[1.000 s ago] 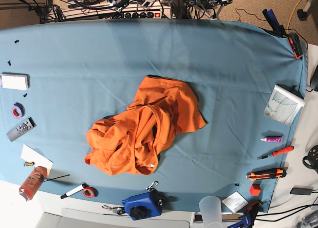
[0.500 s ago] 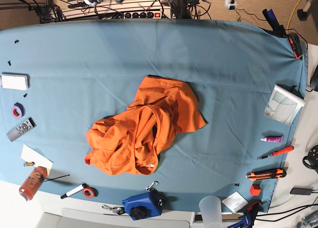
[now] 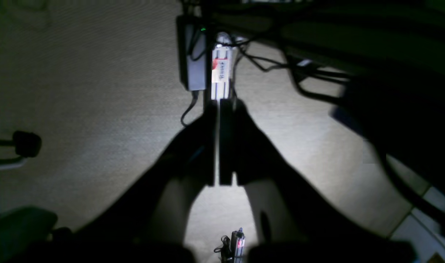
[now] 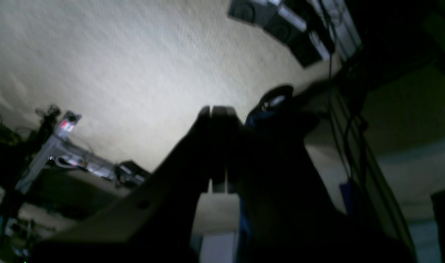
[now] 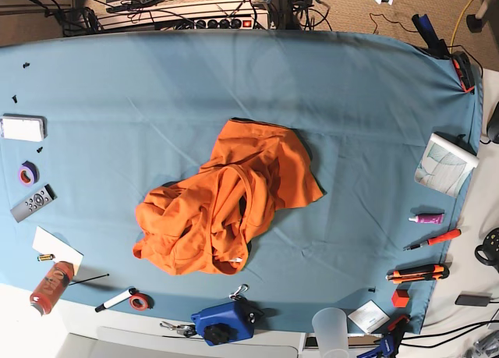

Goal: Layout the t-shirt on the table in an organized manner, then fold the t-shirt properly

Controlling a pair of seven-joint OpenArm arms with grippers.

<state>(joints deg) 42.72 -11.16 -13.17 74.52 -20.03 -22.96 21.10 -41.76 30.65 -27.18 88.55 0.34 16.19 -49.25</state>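
Plain bright orange t-shirt (image 5: 226, 198) w/ white label, on teal-blue table (image 5: 374, 101).

From my station, both wrist views are dark and the right one is blurred. The t-shirt (image 5: 226, 198) lies crumpled, its sleeves hidden in folds. A clear cup (image 5: 330, 331) is cut off by the bottom edge of the base view.
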